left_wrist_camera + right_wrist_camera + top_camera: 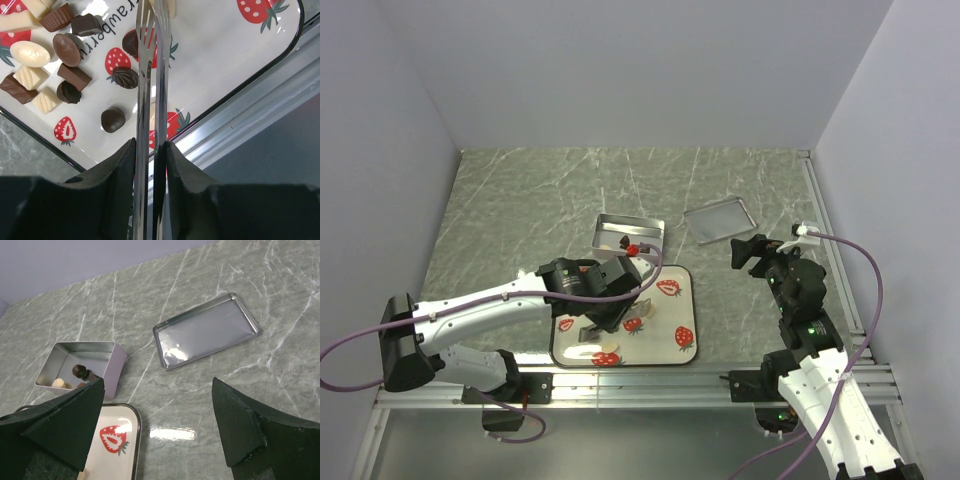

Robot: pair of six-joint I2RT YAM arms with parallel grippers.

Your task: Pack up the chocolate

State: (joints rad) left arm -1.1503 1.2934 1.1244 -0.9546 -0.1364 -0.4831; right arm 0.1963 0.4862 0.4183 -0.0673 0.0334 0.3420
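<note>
Several chocolate pieces, dark, light brown and cream-white, lie on a white strawberry-print tray, mostly at its upper left in the left wrist view. My left gripper is shut on metal tongs that reach over the tray; their tips run out of the frame's top. In the top view it hovers over the tray. An open metal tin holds a dark piece and a cream piece. My right gripper is open and empty, above the table right of the tray.
The tin's flat metal lid lies on the marble table behind the right gripper and also shows in the right wrist view. The tin stands just behind the tray. An aluminium rail runs along the table's near edge.
</note>
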